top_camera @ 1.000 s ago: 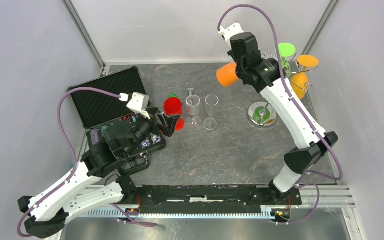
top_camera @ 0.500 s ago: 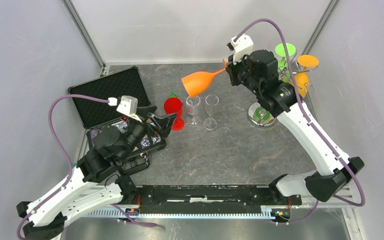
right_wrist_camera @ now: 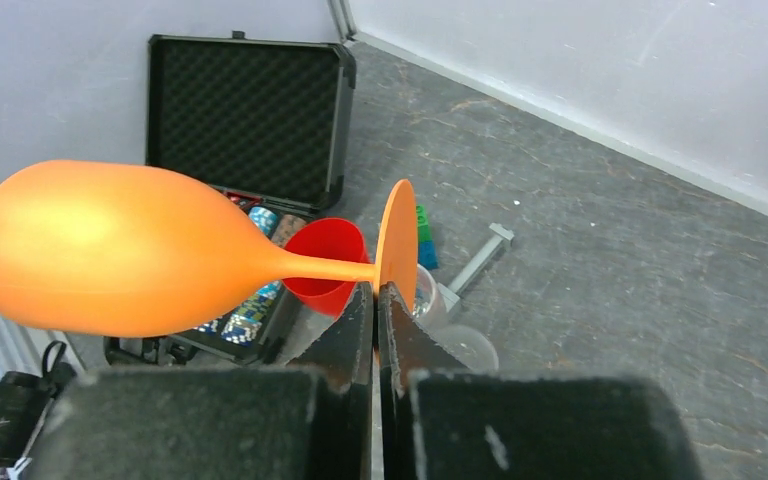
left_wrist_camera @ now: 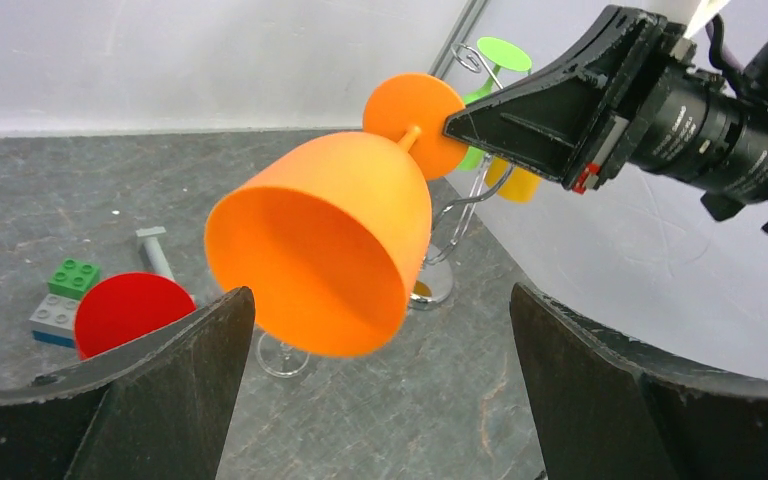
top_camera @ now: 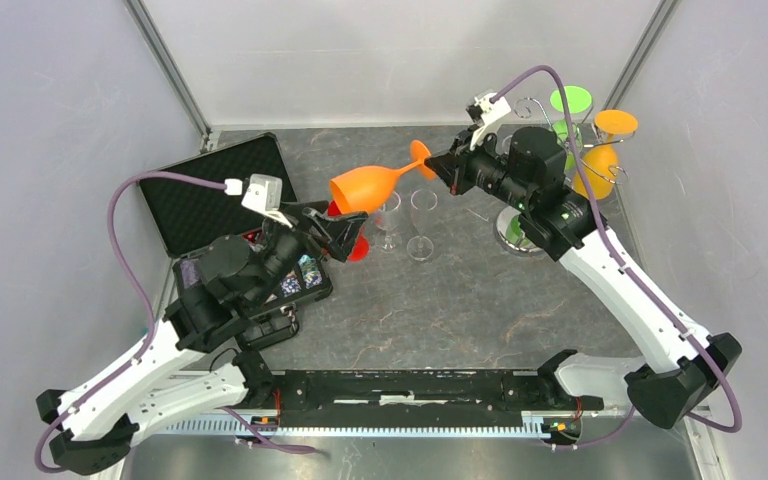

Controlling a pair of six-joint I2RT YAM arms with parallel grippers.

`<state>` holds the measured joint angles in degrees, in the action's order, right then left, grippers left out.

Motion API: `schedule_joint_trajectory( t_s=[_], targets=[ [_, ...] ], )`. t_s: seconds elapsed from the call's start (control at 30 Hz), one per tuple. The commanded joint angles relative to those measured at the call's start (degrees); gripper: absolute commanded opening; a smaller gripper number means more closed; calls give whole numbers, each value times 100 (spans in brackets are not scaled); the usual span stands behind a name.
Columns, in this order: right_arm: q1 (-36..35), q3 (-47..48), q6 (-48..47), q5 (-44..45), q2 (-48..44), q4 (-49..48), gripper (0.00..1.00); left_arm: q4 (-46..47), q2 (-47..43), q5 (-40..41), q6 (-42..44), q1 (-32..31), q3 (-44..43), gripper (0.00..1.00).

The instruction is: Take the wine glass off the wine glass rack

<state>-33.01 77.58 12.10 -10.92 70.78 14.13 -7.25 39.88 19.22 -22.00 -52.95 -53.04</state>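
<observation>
My right gripper [top_camera: 438,165] is shut on the foot disc of an orange wine glass [top_camera: 365,185] and holds it on its side in the air, bowl pointing left. In the right wrist view the jaws [right_wrist_camera: 375,290] pinch the foot's edge, and the glass [right_wrist_camera: 110,250] stretches left. The silver wire rack [top_camera: 525,230] stands at the back right, with a green glass [top_camera: 570,100] and an orange glass [top_camera: 615,122] on its arms. My left gripper [top_camera: 335,228] is open just below the bowl's mouth. In the left wrist view [left_wrist_camera: 380,300] the bowl [left_wrist_camera: 320,250] hangs between the spread fingers, apart from them.
An open black case [top_camera: 215,195] lies at the left. A red glass [top_camera: 345,212] and two clear glasses [top_camera: 387,210] stand mid-table under the held glass. Lego bricks [left_wrist_camera: 65,290] and a grey bar [left_wrist_camera: 152,250] lie behind them. Grey walls enclose the table.
My right arm has carried the orange glass away from the rack to the left, towards my left gripper. My left gripper has come up under the bowl, still open.
</observation>
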Motion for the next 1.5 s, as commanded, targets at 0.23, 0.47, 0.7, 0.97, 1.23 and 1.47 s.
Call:
schedule_joint_trajectory(
  t_s=[0.23, 0.47, 0.7, 0.97, 1.23, 1.47],
  targets=[
    [-18, -394, 245, -604, -299, -670, 0, -84, 704, -341, -1077, 21, -637, 63],
    [-12, -512, 59, -521, -343, -588, 12, -159, 656, -333, -1038, 22, -584, 2],
    [-13, -543, -570, -45, -761, -415, 72, -1469, 416, -294, -181, 22, -1013, 2],
    [-12, -534, -1028, 671, -1343, -24, 75, -4212, 1062, -1468, 360, 13, -2145, 2],
    [-12, -516, -1164, 1226, -1647, 288, 76, -5138, 2050, -1571, 442, -5, -1978, 2],
    [-12, -481, -1159, 1455, -1676, 471, 76, -5155, 2822, -1374, 461, -14, -1725, 2]
  ],
)
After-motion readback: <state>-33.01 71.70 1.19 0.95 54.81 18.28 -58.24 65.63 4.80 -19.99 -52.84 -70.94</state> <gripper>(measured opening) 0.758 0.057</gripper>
